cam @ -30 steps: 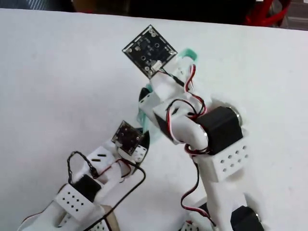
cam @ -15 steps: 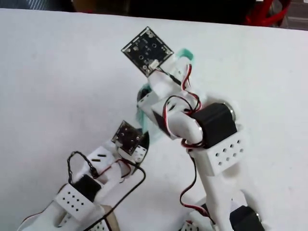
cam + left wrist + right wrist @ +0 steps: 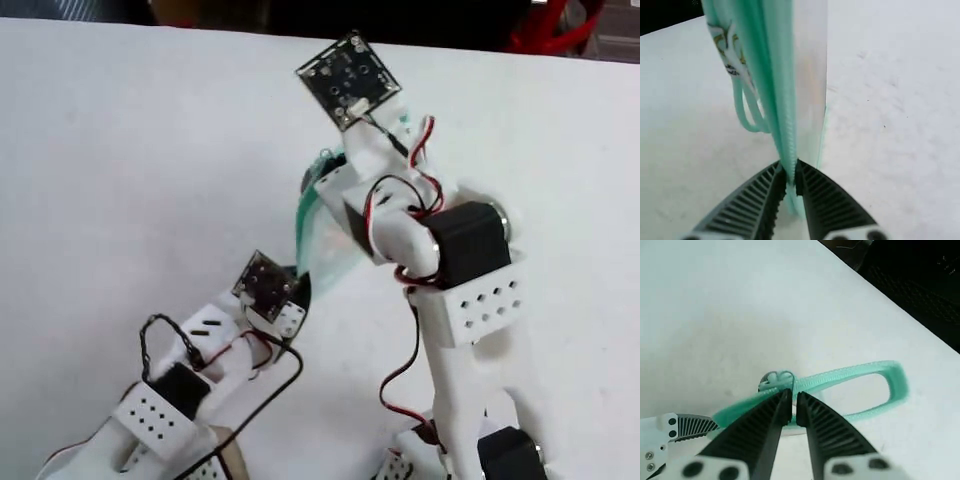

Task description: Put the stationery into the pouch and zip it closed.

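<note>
Your left gripper (image 3: 791, 169) is pinched tight on the green zip edge of the pouch (image 3: 790, 75), at the pouch's end nearer that arm, with only the fabric between its jaws. Your right gripper (image 3: 794, 395) is clamped at the pouch's far end, closed on the zip line right beside the small metal pull (image 3: 776, 377). The pouch's green loop strap (image 3: 887, 385) lies just past that end, on the white bench (image 3: 715, 300). From above you can see the pouch standing on edge, stretched between the two grippers, its clear side wall facing sideways
</note>
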